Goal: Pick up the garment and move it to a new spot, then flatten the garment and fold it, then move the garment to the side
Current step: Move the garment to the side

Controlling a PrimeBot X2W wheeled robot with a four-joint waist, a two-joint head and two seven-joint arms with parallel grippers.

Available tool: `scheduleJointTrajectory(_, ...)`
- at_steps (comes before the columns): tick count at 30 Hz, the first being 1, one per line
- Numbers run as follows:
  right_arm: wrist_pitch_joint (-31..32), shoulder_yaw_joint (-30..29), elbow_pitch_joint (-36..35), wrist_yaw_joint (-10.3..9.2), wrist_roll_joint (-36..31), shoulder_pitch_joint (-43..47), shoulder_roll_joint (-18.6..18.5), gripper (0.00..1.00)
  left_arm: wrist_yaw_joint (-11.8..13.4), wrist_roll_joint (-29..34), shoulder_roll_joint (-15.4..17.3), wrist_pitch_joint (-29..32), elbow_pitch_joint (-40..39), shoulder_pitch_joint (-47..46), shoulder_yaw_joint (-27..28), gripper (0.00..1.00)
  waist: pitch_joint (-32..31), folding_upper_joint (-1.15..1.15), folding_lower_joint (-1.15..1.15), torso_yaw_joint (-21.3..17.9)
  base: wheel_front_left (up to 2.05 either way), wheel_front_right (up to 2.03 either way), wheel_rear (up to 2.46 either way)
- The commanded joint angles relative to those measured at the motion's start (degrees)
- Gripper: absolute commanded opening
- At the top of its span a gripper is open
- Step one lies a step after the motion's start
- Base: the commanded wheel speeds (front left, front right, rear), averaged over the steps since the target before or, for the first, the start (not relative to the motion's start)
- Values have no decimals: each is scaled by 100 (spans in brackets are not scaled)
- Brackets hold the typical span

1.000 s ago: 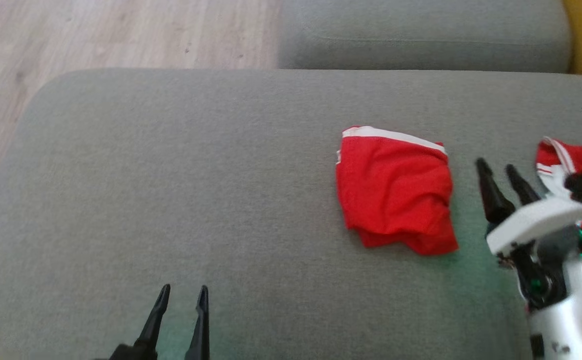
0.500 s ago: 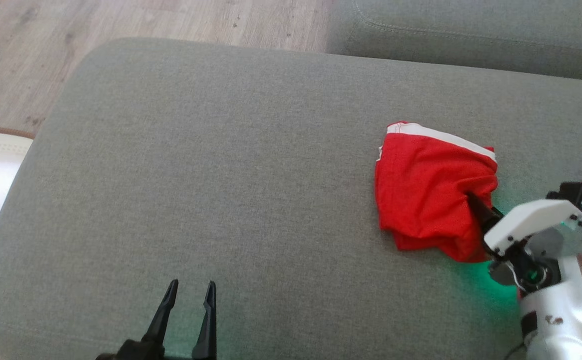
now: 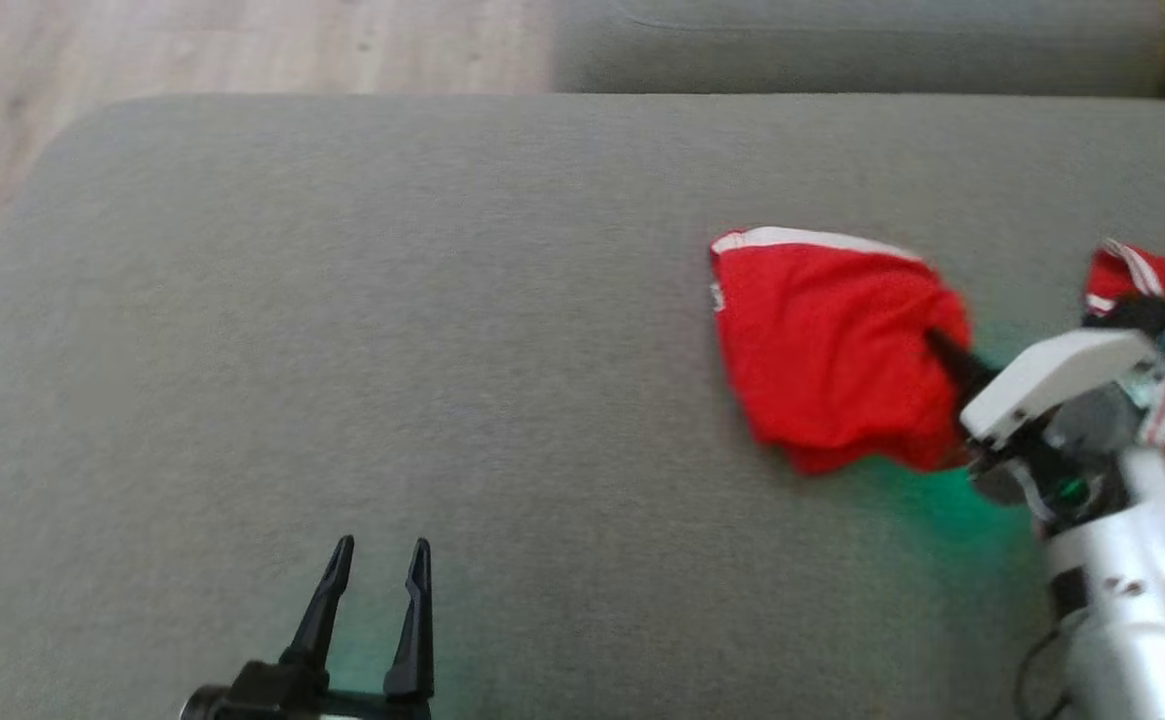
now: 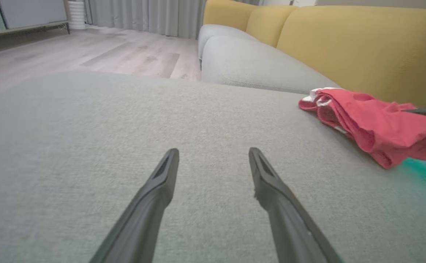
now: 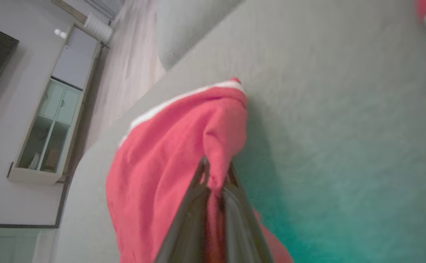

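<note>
Two grippers: right gripper (image 3: 939,345) clamped on red garment (image 3: 827,350), right side of grey cushion (image 3: 342,300); left gripper (image 3: 378,560) near-left, fingers apart.

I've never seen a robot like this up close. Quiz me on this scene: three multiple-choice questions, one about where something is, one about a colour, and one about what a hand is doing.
1. Where does the red garment lie?
A) on the wooden floor
B) on the grey cushion
C) on a yellow backrest

2. What colour is the band along its edge?
A) blue
B) black
C) white

3. How is the right hand?
A) wide open over the cushion
B) shut on the garment
C) holding a cup

Answers:
1 B, grey fabric shows around it on all sides.
2 C, a white strip runs along its far edge.
3 B, the right wrist view shows both fingers pinching a red fold.
</note>
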Motion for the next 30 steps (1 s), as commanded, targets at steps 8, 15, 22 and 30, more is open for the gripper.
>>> scheduleJointTrajectory(8, 365, 172, -958, 43, -419, -707, -1293, 0, -76, 88, -35, -55, -231, -445, 166, 100, 478, 0, 0, -992, 0, 0, 0)
scheduleJointTrajectory(15, 605, -67, -832, 43, -1026, -959, -1999, 0, -173, 231, -24, -55, -126, -614, 111, 100, 666, 0, 0, -1076, 0, 0, 0)
scheduleJointTrajectory(22, -6, -314, -287, 43, -2812, -1082, -2534, 100, -195, 289, 29, -55, -37, -592, 134, 100, 677, 0, 0, -922, 0, 0, 0)
scheduleJointTrajectory(30, -1341, -539, -368, 43, -4014, -984, -2106, 100, -138, 217, 17, -55, -13, -522, 193, 100, 400, 0, 0, -825, 0, 0, 0)
